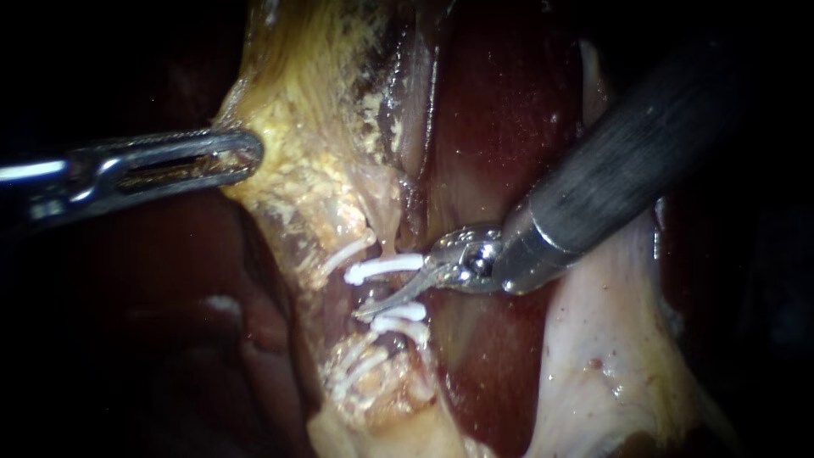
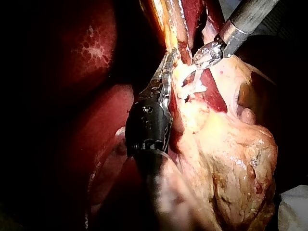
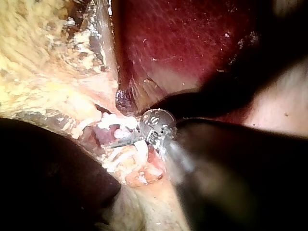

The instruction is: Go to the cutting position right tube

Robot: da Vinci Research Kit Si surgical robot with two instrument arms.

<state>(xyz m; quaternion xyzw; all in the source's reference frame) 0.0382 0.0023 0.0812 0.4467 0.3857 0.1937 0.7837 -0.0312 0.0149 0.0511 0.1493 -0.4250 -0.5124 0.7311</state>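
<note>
Left instrument (image 1: 242, 157): enters from the left. Its pincer is clamped on the edge of the yellowish tissue (image 1: 297, 170) and holds that sheet out to the side.
Right instrument (image 1: 373, 309): enters from the upper right. Its curved tip reaches in among the white clips.
Right pincer: only one slim curved blade shows against the tissue. I cannot tell whether it stands apart or together.
Right tube (image 1: 379, 291): a short dark stretch running between the upper clip (image 1: 386, 268) and the lower clip (image 1: 405, 312), over the liver (image 1: 500, 110). The blade tip lies across it, touching or just in front.
Neighbouring tube: just beside it, toward the left instrument, carrying its own clips (image 1: 356, 371).
Stage, as I judge it: the tip is at or very near the cutting spot. What remains is to make sure the tube sits squarely inside the blades.
Risk, blade on a clip: the gap between upper and lower clip is narrow. A tip that drifts either way could strike a clip or loosen it.
Risk, wrong tube: the two tubes lie close together. A tip pushed too deep could catch the neighbouring one.
Risk, hidden blade: whatever lies behind the tube is unseen, so tissue or liver could be nicked.
Risk, lost tension: if the left pincer slips, the sheet slackens and the tubes shift under the blade.
</note>
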